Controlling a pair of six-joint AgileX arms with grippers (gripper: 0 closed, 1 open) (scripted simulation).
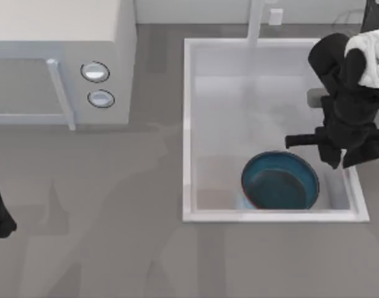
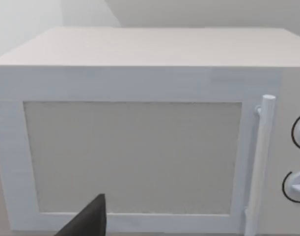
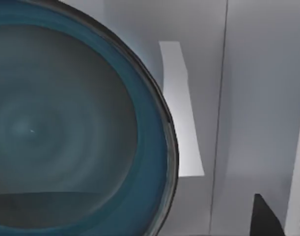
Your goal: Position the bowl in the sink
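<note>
One bowl (image 1: 280,180) sat upright inside the sink (image 1: 188,124), on the basin floor in its near half, close against the near rim and a little right of the basin's middle. That placement looked like the task's goal already met: the bowl rested wholly within the raised white walls, mouth up, with nothing tilting it or propping it. The right gripper (image 1: 338,158) hung over the right side of the sink, just beyond the bowl's right edge and a little farther back, apart from the rim rather than around it. I could not tell whether its fingers were spread or closed, because the dark wrist body hid them from above; the right wrist view showed the bowl's teal rim (image 3: 154,147) close below and a dark fingertip (image 3: 265,216) off to one side of it, clear of the bowl. I judged the arm to be standing off from a bowl that no longer needed holding. The left arm (image 1: 0,211) was parked at the far left edge of the table, well apart from the sink, its camera facing the white microwave (image 2: 135,147) that stood at the far left.
</note>
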